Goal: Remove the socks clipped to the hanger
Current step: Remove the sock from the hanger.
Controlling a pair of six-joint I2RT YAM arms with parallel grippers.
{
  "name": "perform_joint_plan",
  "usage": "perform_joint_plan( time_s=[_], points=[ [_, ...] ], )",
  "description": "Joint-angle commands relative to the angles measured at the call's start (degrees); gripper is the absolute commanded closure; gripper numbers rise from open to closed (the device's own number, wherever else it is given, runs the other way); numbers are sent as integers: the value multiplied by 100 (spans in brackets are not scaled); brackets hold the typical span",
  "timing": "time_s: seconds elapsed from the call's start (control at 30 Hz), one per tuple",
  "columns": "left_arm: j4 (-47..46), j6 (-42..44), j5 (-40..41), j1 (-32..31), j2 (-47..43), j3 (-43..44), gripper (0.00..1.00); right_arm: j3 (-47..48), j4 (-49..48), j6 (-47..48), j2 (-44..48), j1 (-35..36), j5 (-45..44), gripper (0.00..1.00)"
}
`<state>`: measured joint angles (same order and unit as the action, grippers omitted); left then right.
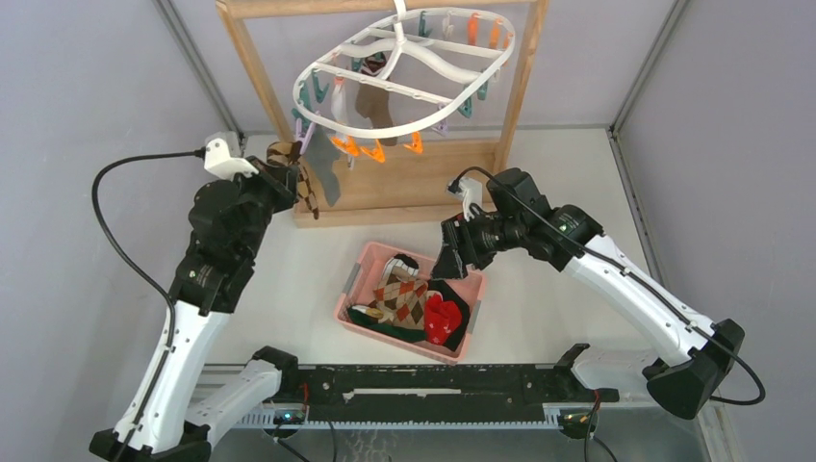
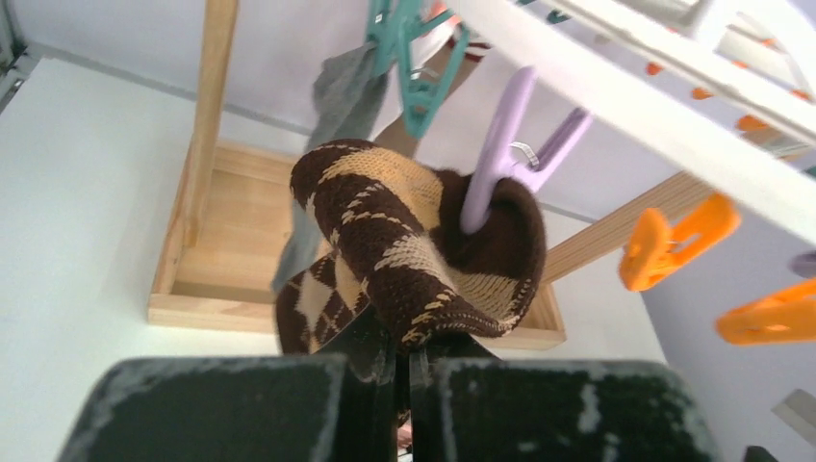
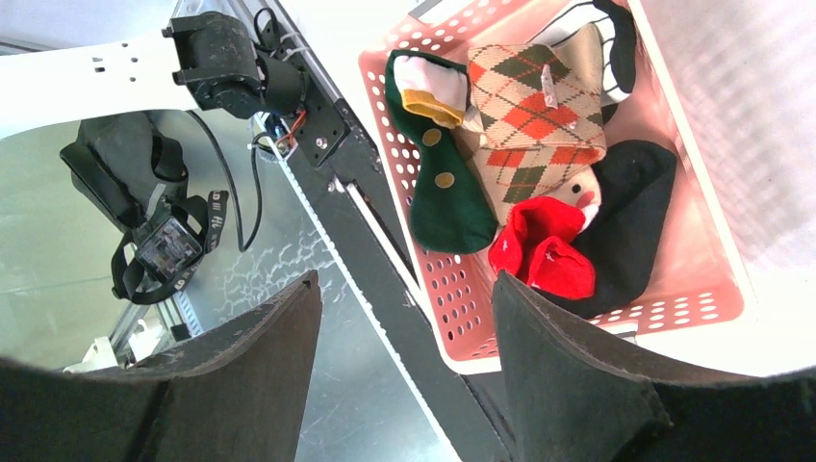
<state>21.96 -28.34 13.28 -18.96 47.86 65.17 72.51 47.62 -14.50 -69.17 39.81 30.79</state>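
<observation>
Brown argyle sock, one purple clip biting it, left gripper pinching it; right gripper spread wide over pink basket.

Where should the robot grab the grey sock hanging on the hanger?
Probably the grey sock at its free lower part, coming from the near side below the teal clip: it hangs straight down, and its top is pinched there.
</observation>
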Motion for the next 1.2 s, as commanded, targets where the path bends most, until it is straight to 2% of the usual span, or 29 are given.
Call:
perform_joint_plan(
  time_s=[0.0, 0.67, 0.9, 1.17],
  points=[
    [-95, -174, 160, -326, -64, 529, 100, 242, -171, -48, 219, -35, 51, 27],
    [138, -553, 314, -1765, 1093, 1754, 100, 250, -846, -196, 365, -104, -25, 27],
    [821, -942, 213, -1921, 1405, 2439, 100, 341, -1553, -242, 332, -38, -502, 26],
    [1199, -1717, 113, -2077, 1030, 2174, 100, 681, -2406, -235, -228, 217, -889, 23]
  ],
)
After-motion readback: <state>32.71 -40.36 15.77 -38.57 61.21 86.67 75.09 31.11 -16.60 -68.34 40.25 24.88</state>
